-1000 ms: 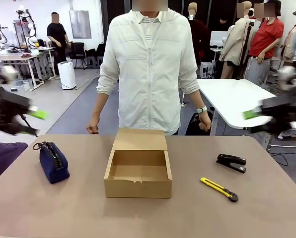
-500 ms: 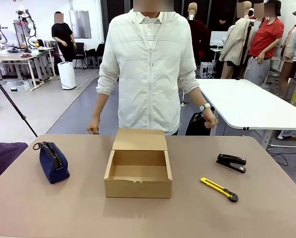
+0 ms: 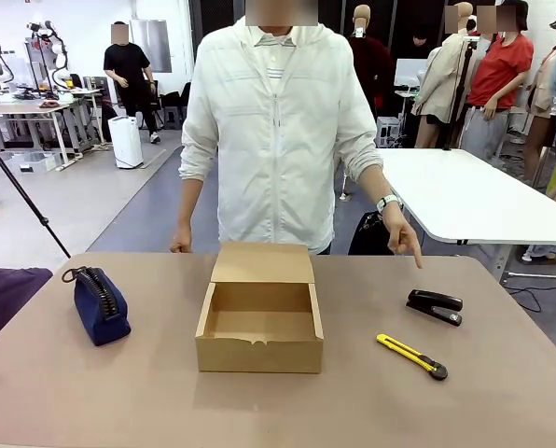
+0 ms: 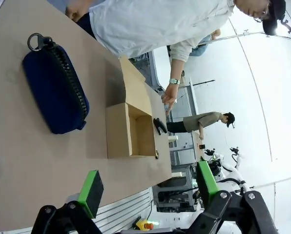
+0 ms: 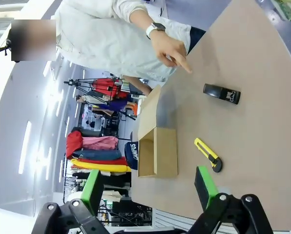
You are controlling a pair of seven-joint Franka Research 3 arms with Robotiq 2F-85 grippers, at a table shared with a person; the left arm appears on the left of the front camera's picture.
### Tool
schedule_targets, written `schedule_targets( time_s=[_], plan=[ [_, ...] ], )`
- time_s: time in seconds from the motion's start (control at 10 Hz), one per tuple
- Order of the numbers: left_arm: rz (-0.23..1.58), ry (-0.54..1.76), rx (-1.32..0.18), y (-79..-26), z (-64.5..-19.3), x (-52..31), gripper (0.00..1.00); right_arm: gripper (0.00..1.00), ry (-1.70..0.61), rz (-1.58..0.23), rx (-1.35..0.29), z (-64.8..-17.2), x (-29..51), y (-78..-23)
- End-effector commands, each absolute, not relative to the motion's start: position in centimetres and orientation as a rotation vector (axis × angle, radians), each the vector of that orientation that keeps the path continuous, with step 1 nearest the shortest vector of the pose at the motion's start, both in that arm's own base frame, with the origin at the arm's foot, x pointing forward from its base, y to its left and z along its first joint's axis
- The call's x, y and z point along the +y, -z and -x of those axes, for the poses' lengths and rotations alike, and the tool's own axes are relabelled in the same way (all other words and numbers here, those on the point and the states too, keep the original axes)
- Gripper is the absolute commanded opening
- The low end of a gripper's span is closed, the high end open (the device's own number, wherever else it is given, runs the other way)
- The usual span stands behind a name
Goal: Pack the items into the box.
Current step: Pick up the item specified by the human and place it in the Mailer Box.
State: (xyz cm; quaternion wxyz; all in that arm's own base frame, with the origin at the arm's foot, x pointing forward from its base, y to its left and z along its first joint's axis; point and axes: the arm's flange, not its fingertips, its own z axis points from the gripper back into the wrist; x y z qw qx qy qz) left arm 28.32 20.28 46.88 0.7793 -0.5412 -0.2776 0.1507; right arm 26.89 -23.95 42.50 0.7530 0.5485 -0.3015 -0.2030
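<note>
background cap (image 5: 131, 152) lettering: white marks stood on the navy fabric, left of centre in the right wrist view; sideways, partly cut off by the box (image 5: 165, 158), too small to read
box, stapler (image 3: 435, 306), utility knife (image 3: 410, 356): no legible print was made out
readable text overall: none could be read

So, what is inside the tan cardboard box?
The shallow tan cardboard box shows a bare floor; nothing visible lies inside. Its front wall hides the nearest strip.
</note>
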Motion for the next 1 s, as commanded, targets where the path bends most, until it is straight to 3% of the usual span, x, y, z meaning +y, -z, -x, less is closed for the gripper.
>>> schedule_targets(
  time_s=[0.0,0.3,0.4,0.7,0.8,0.9],
  plan=[
    [1.172,-0.312,-0.616,-46.7,-27.8,20.9,1.00,1.00,0.450,-1.210,-0.683,-26.8,-24.4,-43.0],
    [1.172,-0.312,-0.616,-46.7,-27.8,20.9,1.00,1.00,0.449,-1.195,-0.660,-26.5,-24.1,-42.6],
    [1.172,-0.312,-0.616,-46.7,-27.8,20.9,1.00,1.00,0.346,-1.134,-0.576,-29.3,-22.9,-43.2],
    [1.172,-0.312,-0.616,-46.7,-27.8,20.9,1.00,1.00,-0.051,-0.637,-0.254,-43.0,-12.9,-45.0],
    [1.172,-0.312,-0.616,-46.7,-27.8,20.9,1.00,1.00,-0.090,-0.402,-0.248,-45.7,-8.7,-44.1],
    [1.172,-0.312,-0.616,-46.7,-27.8,20.9,1.00,1.00,-0.203,-0.332,-0.205,-47.1,-4.7,-42.8]
  ],
)
